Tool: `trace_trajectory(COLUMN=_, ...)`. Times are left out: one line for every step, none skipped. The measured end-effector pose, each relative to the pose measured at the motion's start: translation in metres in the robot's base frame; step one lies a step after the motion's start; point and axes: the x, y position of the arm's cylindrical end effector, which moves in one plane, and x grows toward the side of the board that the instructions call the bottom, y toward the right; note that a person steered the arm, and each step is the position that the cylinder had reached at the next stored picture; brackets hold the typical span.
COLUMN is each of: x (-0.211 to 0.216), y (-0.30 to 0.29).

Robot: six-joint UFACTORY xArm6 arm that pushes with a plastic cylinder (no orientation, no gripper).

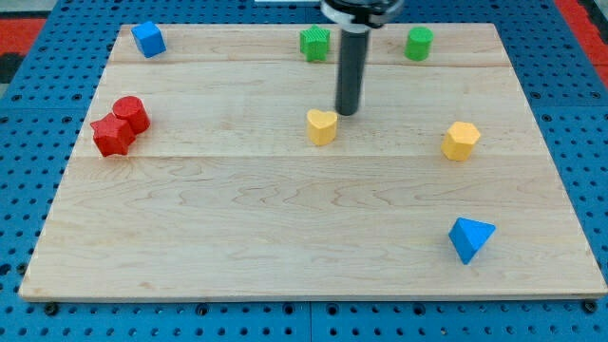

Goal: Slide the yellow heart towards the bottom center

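The yellow heart [322, 126] lies near the middle of the wooden board [285, 237], a little above its centre. My tip [348, 113] stands just to the upper right of the heart, very close to it; I cannot tell whether it touches. The dark rod rises from the tip to the view's top edge.
A yellow hexagon [461, 141] lies at the right. A blue triangle [470, 238] is at the lower right. A red cylinder [130, 113] and a red star [112, 137] touch at the left. A blue cube [148, 39], a green block [314, 44] and a green cylinder [419, 44] line the top.
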Motion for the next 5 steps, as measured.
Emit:
trace_trajectory(x=0.062, y=-0.045)
trace_trajectory(x=0.111, y=-0.061)
trace_trajectory(x=0.084, y=-0.056)
trace_trajectory(x=0.068, y=-0.021)
trace_trajectory(x=0.114, y=-0.015)
